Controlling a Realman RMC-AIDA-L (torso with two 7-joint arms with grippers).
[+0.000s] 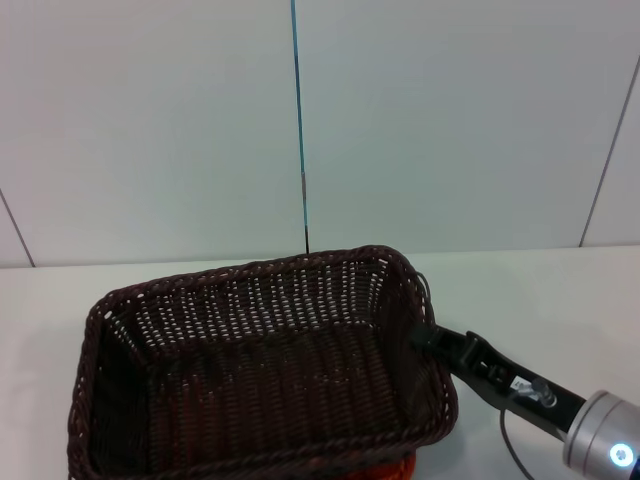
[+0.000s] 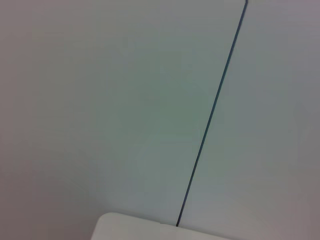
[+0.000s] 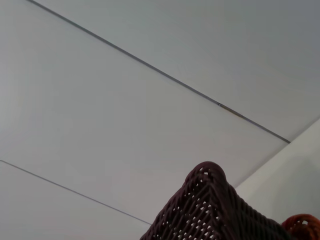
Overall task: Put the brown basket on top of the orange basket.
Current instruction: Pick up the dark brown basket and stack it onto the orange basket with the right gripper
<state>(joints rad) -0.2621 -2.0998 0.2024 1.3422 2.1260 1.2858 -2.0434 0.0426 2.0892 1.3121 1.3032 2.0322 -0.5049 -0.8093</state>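
On the white bench (image 1: 560,290), near the front edge in the head view, the brown basket (image 1: 260,370) sat over the orange basket (image 1: 385,468), of which only a thin strip of orange showed beneath the brown basket's near right corner. The brown basket was upright and open at the top, its woven floor and sloped sides showing inside.

From the lower right, the right arm reached in, and the right end effector (image 1: 432,340) met the brown basket's right-hand rim, beside a thin wire loop at that end. Its dark tip lay against the braided edge, and its fingers were clamped on the rim.

At the right wrist, the camera looked up past a corner of the brown basket (image 3: 210,210) toward the pale wall panels (image 3: 125,100), with a bit of the orange basket (image 3: 302,225) just beside it.

From the left wrist, only the wall (image 2: 100,100), a dark seam (image 2: 210,120) and a corner of the bench (image 2: 130,227) appeared; the left end effector was out of sight.
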